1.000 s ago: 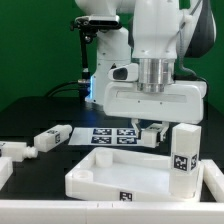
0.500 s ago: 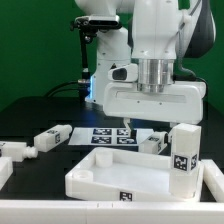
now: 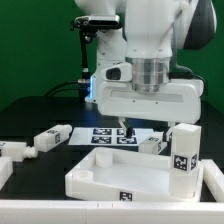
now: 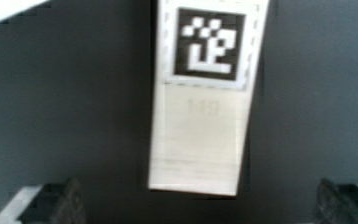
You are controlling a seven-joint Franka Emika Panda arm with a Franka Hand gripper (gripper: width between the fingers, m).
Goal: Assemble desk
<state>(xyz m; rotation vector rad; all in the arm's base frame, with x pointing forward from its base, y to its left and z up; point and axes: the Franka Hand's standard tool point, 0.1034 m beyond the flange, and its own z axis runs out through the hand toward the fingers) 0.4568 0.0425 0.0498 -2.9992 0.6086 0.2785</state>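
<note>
The tabletop [image 3: 112, 170] lies rim-up in the lower centre of the exterior view. An upright leg [image 3: 183, 150] stands at its corner on the exterior view's right. Behind it the marker board [image 3: 108, 135] lies flat. A third leg [image 3: 50, 137] and a fourth leg [image 3: 14, 150] rest at centre left and far left. Just right of the board lies the loose leg [image 3: 150, 143] [image 4: 202, 130], beneath the gripper [image 4: 197, 205]. Its jaws stand wide, with dark table showing between each fingertip and the block, so we see nothing held. We judge this leg to be light, rigid and smooth-sided, likely to twist if pinched near an end. We would grasp it across its long flat sides at mid-length, below the tag [image 4: 215, 40].
</note>
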